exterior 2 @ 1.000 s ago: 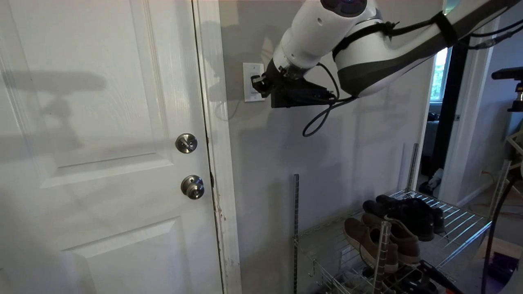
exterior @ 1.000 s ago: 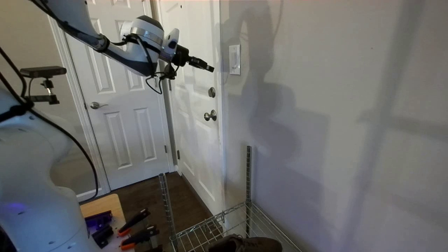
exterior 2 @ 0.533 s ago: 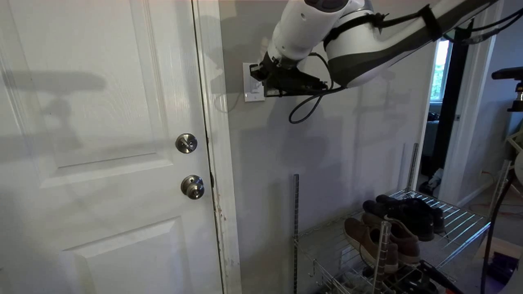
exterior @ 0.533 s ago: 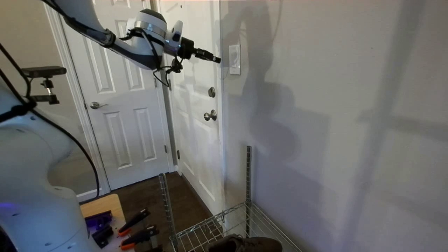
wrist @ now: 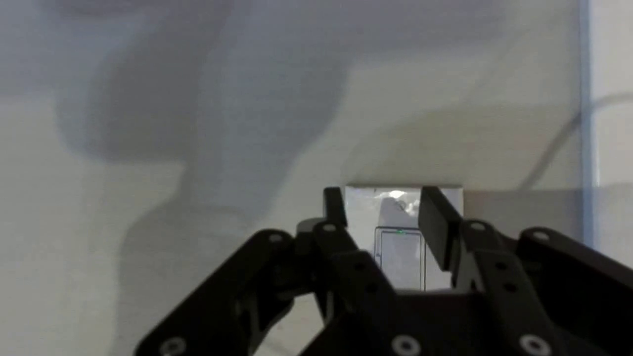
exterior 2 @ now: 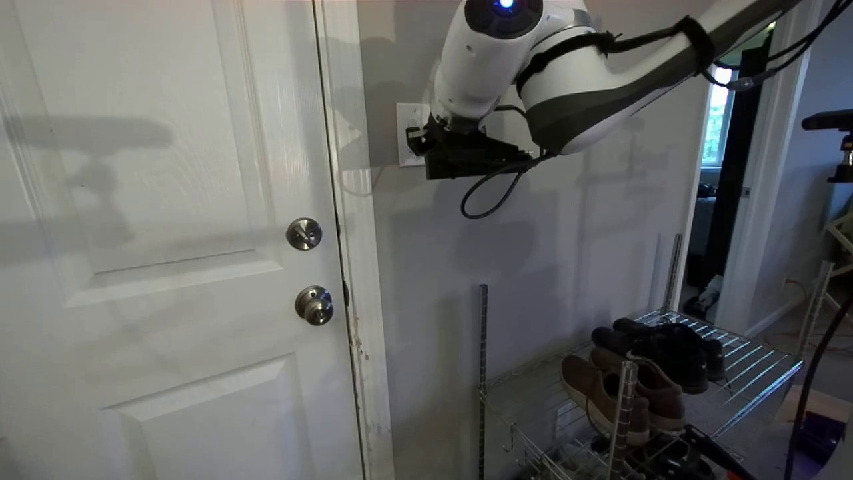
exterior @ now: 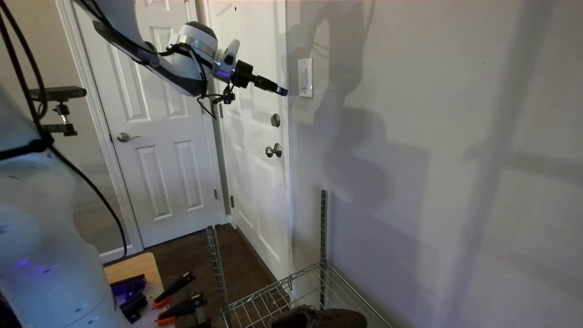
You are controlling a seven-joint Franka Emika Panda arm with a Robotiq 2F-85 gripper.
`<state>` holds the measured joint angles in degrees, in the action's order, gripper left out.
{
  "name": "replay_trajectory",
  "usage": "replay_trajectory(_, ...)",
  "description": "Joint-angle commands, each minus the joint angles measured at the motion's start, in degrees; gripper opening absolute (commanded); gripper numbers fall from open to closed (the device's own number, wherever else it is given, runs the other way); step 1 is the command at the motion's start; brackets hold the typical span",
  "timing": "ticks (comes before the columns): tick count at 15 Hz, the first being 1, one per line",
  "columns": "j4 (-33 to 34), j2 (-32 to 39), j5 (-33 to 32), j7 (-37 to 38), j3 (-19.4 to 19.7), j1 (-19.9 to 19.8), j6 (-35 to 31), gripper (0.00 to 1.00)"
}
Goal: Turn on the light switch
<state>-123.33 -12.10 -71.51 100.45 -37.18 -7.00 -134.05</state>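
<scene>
The light switch (exterior: 305, 78) is a white upright plate on the wall beside the door frame. In an exterior view its plate (exterior 2: 408, 115) is partly covered by my gripper. In the wrist view the switch (wrist: 401, 259) shows between my fingers, with a small green light at the paddle's top edge; one end is hidden behind the gripper body. My gripper (wrist: 383, 205) is open and empty, one finger on each side of the paddle. In an exterior view the gripper (exterior: 282, 91) points at the wall, a small gap short of the plate, level with its lower part.
A white door with a deadbolt (exterior 2: 304, 234) and a round knob (exterior 2: 314, 305) is beside the switch. A wire rack (exterior 2: 760, 393) with shoes (exterior 2: 603, 393) and upright posts (exterior: 324, 228) stands below. A cable loop (exterior 2: 490, 215) hangs under the wrist.
My gripper has moved nearer the wall and the switch. It rose at first, then came down again over the last half second. The switch looks the same.
</scene>
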Motion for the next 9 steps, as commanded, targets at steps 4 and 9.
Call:
replay_trajectory(4, -2.6, -0.2, 2.1, 2.4, 11.3, 15.3, 4.3, 0.41)
replay_trajectory(9, -3.2, -2.2, 0.5, 4.6, 13.6, 20.1, 5.9, 0.14)
